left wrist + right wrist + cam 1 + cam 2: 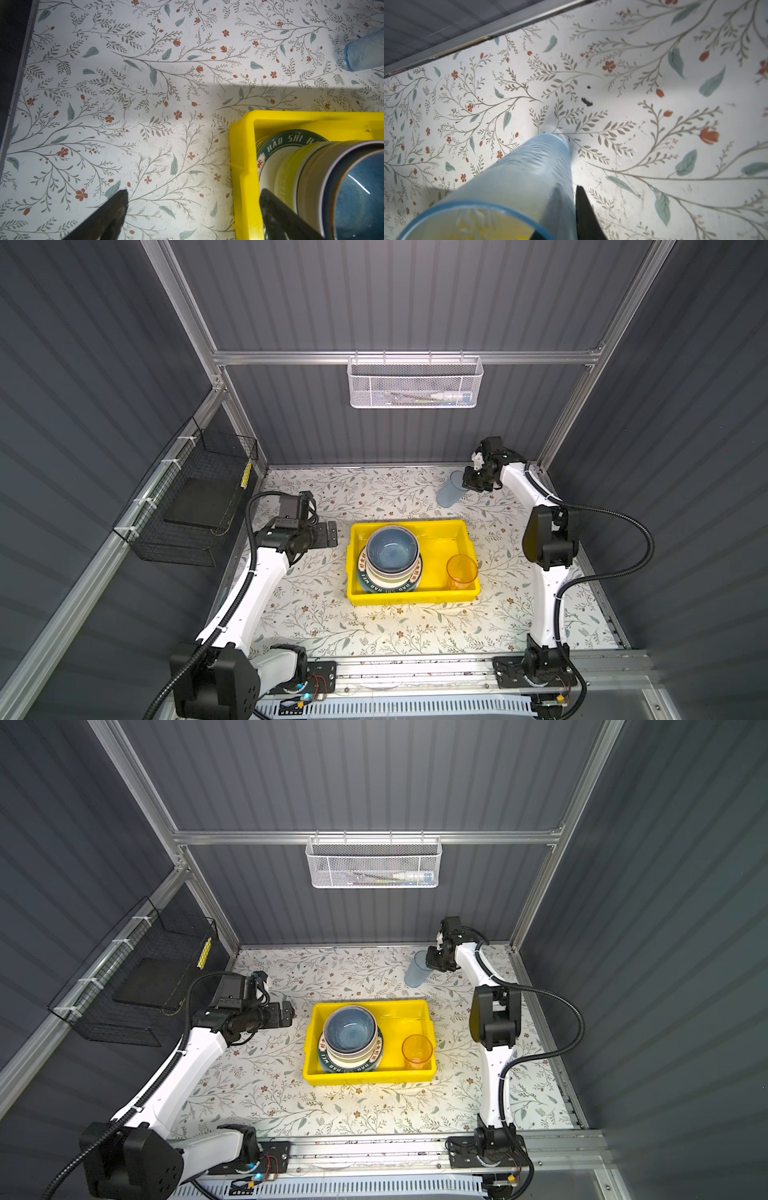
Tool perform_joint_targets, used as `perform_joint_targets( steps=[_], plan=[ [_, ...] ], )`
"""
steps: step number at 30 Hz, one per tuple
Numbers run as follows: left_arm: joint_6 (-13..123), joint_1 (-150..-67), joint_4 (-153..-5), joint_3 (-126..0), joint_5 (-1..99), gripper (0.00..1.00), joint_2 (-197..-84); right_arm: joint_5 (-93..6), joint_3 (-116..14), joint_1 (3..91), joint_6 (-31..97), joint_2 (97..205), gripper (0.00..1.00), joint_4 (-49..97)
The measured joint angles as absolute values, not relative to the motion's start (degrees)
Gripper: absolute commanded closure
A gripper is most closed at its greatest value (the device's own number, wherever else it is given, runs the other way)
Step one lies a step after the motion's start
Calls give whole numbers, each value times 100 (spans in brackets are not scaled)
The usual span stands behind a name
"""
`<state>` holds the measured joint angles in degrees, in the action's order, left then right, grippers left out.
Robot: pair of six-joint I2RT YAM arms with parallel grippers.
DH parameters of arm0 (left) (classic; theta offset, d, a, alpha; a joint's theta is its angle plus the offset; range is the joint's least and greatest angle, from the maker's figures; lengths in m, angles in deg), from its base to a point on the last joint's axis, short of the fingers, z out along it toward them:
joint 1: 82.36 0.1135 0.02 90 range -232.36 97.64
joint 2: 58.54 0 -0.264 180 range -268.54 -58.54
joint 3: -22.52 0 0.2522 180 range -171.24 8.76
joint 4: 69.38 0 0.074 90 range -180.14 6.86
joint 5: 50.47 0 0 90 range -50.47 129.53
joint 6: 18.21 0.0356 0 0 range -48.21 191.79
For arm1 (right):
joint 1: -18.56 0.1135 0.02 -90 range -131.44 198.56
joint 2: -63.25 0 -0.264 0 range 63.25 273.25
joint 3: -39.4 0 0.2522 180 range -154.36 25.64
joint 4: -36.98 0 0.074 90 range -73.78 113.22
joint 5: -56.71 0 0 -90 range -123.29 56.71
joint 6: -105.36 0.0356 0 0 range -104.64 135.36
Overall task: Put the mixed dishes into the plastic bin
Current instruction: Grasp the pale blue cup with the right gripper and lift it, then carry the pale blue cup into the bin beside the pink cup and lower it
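Note:
The yellow plastic bin (440, 526) (399, 1004) (245, 166) sits mid-table. Inside it stands a stack of plates and bowls with a blue bowl (390, 549) (349, 1029) (359, 187) on top; a lettered dark-rimmed plate (291, 139) lies low in the stack. An orange-pink tumbler (461, 570) (417, 1050) stands in the bin's right part. At the back right, my right gripper (467, 481) (430, 961) (568, 191) is shut on the wall of a translucent blue tumbler (449, 491) (519, 176), one finger inside and one outside. My left gripper (332, 533) (286, 1013) (194, 193) hangs open beside the bin's left rim, holding nothing.
A white mesh basket (415, 383) hangs on the back wall. A black wire basket (195, 497) is fixed to the left wall. The back wall's metal rail runs close behind the blue tumbler. Floral table covering lies all round the bin.

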<state>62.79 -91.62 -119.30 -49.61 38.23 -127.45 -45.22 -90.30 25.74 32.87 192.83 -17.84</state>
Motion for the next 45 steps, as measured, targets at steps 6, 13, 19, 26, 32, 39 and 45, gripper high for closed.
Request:
perform_joint_targets(
  steps=[6, 13, 19, 26, 32, 39, 45],
  plan=[
    [6279, -9162, -11930, -4961, 3823, 0, -12745, -4535, -8610, 2572, 3331, 19077, 98, -1659],
    [6277, -9162, -11930, -4956, 3847, 0, -12745, -4589, -8186, 2555, 3351, 18675, 100, -1568],
    [6279, -9164, -11930, -4956, 3864, 0, -12745, -4666, -8112, 2524, 3314, 18019, 100, -1576],
    [6279, -9162, -11930, -4956, 3864, 0, -12742, -5169, -8127, 2515, 2905, 17121, 100, -2134],
    [6279, -9162, -11930, -4956, 3864, 0, -12736, -5263, -7559, 2622, 2605, 16424, 100, -2667],
    [6279, -9162, -11930, -4956, 3867, 0, -12690, -5156, -7021, 2963, 2455, 15884, 100, -3238],
    [6279, -9162, -11930, -4956, 3908, 0, -12690, -4867, -7017, 3306, 2376, 15735, 100, -3653]
  ],
)
